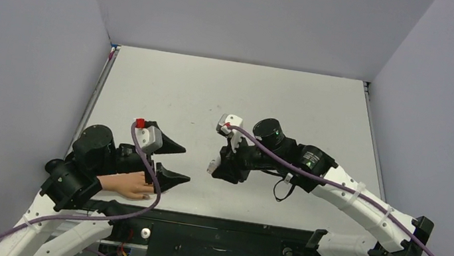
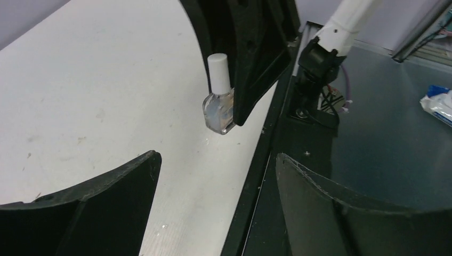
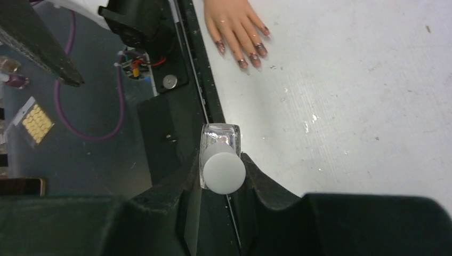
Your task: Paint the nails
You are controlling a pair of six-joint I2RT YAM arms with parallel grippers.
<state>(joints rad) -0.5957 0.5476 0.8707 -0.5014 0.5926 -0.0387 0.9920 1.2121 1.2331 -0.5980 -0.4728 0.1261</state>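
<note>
A small peach fake hand lies at the table's near left, its fingers pointing right. Its dark purplish-brown nails show in the right wrist view. My right gripper is shut on a tiny clear bottle with a white cap and holds it upright near the table's front edge. The bottle also shows in the left wrist view. It does not touch the table. My left gripper is open and empty. It hovers just right of the hand and points at the bottle.
The black front rail runs along the table's near edge. Below it are the arm bases, a purple cable, a yellow blister pack and a wipes packet. Grey walls stand on both sides.
</note>
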